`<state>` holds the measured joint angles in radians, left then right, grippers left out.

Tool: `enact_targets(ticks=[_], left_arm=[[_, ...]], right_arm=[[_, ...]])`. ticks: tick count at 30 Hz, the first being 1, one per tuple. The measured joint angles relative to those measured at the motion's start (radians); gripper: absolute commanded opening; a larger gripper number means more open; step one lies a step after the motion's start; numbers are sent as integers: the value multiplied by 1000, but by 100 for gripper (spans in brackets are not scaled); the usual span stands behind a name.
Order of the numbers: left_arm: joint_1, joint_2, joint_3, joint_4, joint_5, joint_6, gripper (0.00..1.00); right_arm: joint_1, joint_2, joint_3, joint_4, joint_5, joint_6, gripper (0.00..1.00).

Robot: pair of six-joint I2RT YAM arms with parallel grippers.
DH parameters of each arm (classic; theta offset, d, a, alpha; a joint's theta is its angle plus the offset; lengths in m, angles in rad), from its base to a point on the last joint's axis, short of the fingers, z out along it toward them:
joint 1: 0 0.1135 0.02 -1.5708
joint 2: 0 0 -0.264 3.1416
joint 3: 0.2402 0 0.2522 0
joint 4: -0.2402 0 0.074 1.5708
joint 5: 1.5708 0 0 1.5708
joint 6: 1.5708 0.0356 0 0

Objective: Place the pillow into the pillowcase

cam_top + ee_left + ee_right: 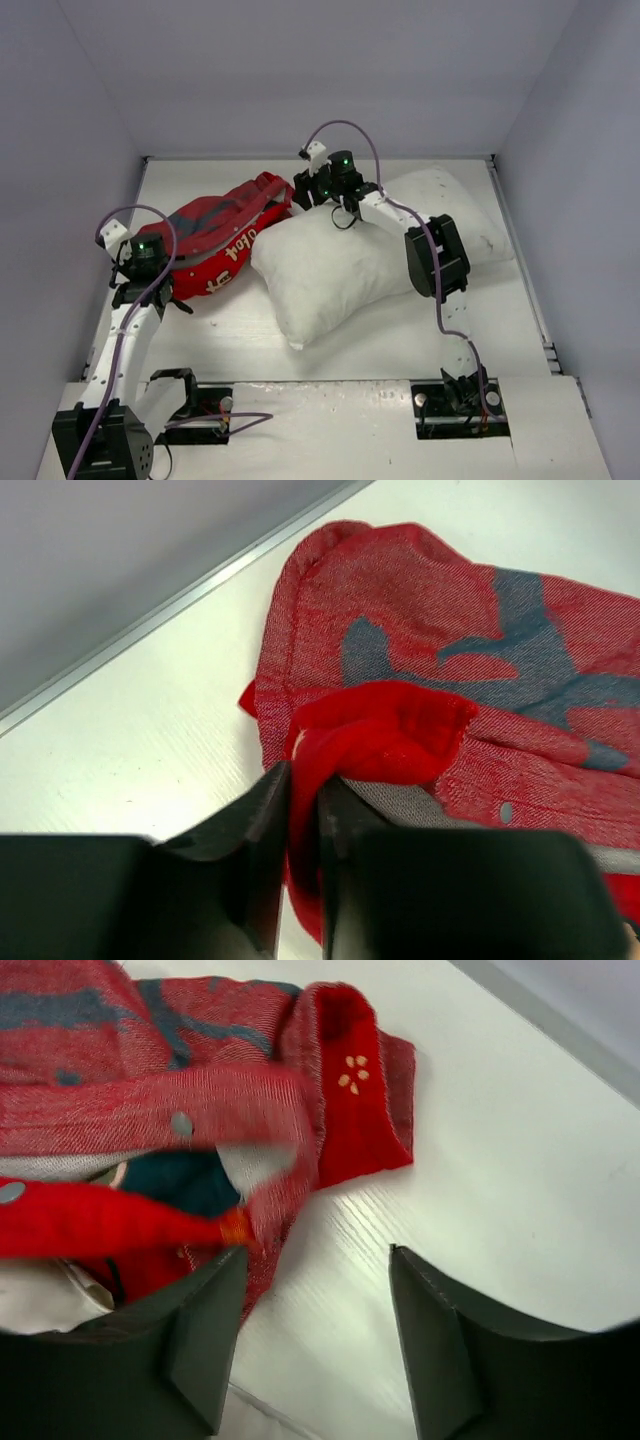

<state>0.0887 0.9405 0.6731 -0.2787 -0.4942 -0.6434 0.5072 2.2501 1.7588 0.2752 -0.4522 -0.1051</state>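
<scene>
You are at the mouth-opening step: your left gripper (303,792) pinches the pillowcase (215,238) beside the pillow (330,272); your right gripper (315,1260) gapes empty and likely needs a hem grip.

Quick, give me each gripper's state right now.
Left gripper: closed, pinching a fold of the pillowcase.
Right gripper: open, holding nothing.

Plump white pillow (330,272) beside crumpled red pillowcase (215,238)

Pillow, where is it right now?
In the top view, the white pillow lies mid-table, just right of the crumpled red pillowcase, under the right arm.
</scene>
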Motion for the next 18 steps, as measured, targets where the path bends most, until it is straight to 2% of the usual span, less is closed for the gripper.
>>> enact_targets(ticks=[1,3,5,6,9,14,18], left_arm=[[1,-7,0,-2,0,-6,34],[2,-33,13,-13,4,-12,46],[2,-63,43,-26,17,-9,58],[2,-80,66,-35,27,4,60],[-19,-137,132,-57,61,47,65],[-115,-244,227,-161,134,120,66],[-219,-301,238,-235,256,77,67]], right_arm=[[-5,-3,-7,0,1,3,74],[-18,-27,-31,4,5,-1,86],[-35,-81,-71,-8,11,-3,91],[-46,-123,-100,-18,18,-3,96],[-73,-290,-208,-40,43,-13,100],[-97,-652,-415,-48,132,-60,100],[-114,-809,-525,-40,231,-53,100]])
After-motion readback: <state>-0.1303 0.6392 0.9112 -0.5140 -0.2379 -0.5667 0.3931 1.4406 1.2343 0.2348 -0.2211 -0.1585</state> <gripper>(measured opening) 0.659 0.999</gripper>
